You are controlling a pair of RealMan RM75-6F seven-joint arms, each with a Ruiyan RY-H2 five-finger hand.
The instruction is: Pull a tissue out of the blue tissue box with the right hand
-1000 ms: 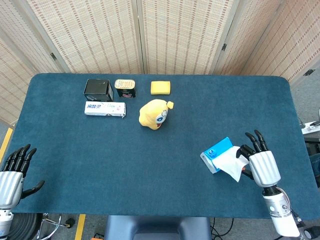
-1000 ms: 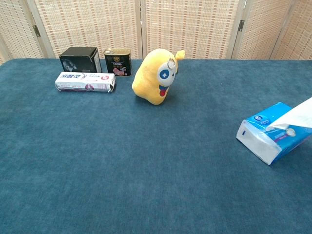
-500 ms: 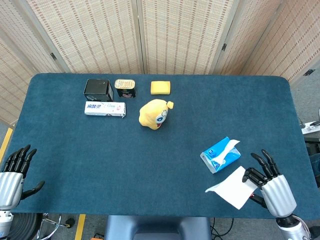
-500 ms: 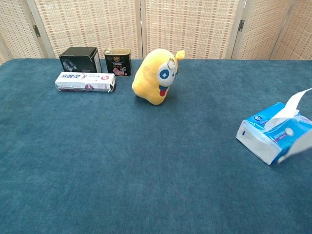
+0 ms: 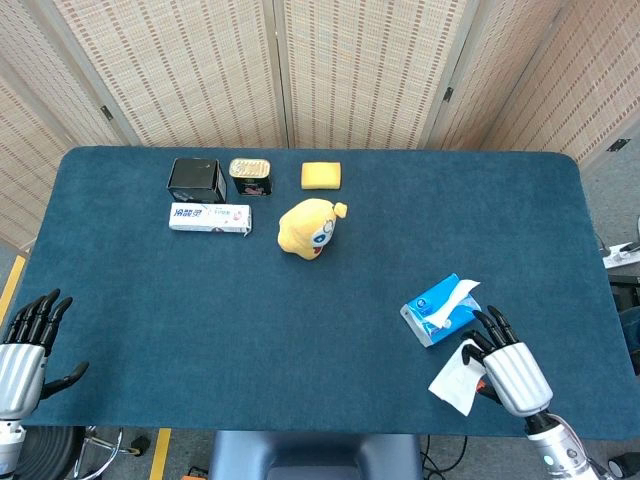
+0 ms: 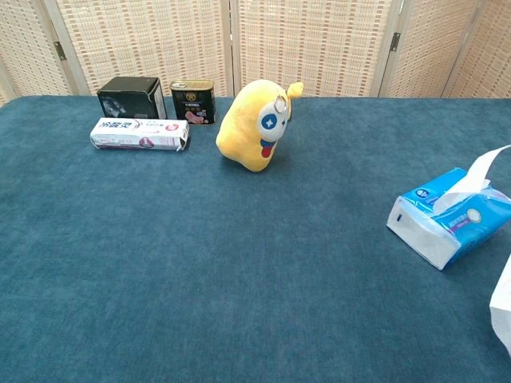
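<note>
The blue tissue box [image 5: 434,309] lies on the table at the right, with a fresh white tissue [image 5: 461,291] sticking up from its slot; the chest view shows the box [image 6: 447,226] at its right edge. My right hand [image 5: 507,366] is just in front of the box near the table's front edge and holds a pulled-out white tissue [image 5: 455,376], which hangs to its left. That tissue's edge [image 6: 502,307] shows at the chest view's right border; the hand itself is outside that view. My left hand [image 5: 25,347] hangs off the front left edge, fingers apart, holding nothing.
At the back left stand a black box [image 5: 196,179], a can [image 5: 250,176] and a toothpaste box [image 5: 210,217]. A yellow sponge [image 5: 321,176] and a yellow plush toy [image 5: 309,227] sit near the middle back. Blue cloth [image 5: 200,320] covers the table.
My right hand first drew the tissue clear of the box toward the front edge, then shifted left and closer to the box, the tissue now hanging beside it. A new tissue stands in the slot.
</note>
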